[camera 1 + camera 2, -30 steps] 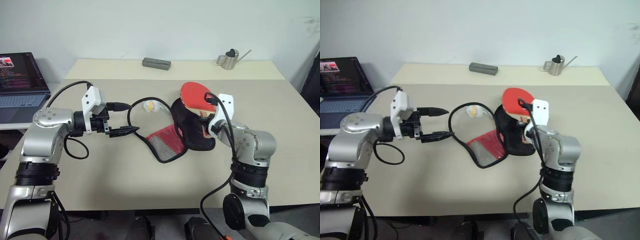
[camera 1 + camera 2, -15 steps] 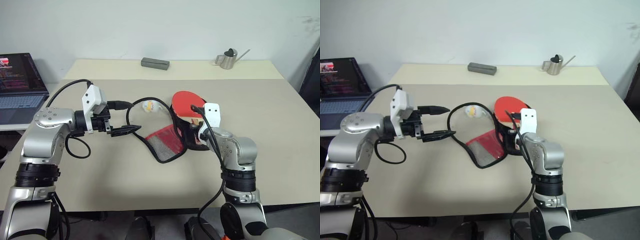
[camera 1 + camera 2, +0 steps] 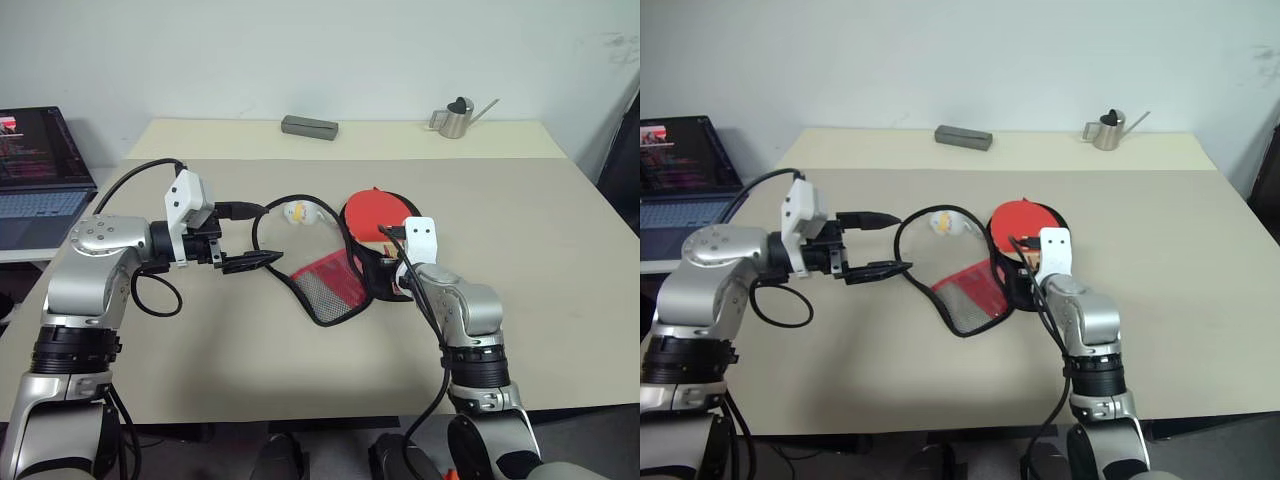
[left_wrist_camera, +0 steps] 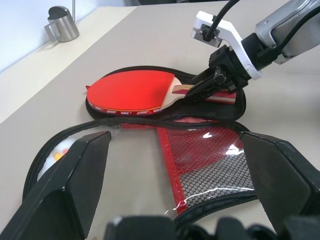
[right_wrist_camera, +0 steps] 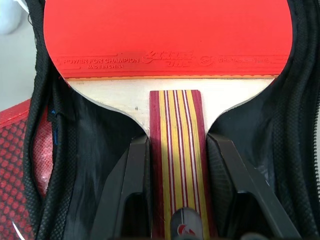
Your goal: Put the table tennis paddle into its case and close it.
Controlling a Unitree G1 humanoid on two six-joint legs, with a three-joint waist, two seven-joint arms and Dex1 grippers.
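The right gripper [image 5: 175,190] has its jaws clamped on the striped handle of the paddle [image 3: 372,212], whose red face lies low over the black half of the open case [image 3: 330,280] on the table [image 3: 550,250]. The left gripper [image 3: 240,236] is at the case's left edge with its jaws wide apart; the lower finger [image 3: 248,263] lies against the zip rim, and the red mesh flap spreads between the two arms.

Bare table [image 3: 560,260] lies open right of the case [image 3: 340,285], while a small white object [image 3: 297,211] behind it and the raised mesh flap [image 3: 325,283] crowd its left side.
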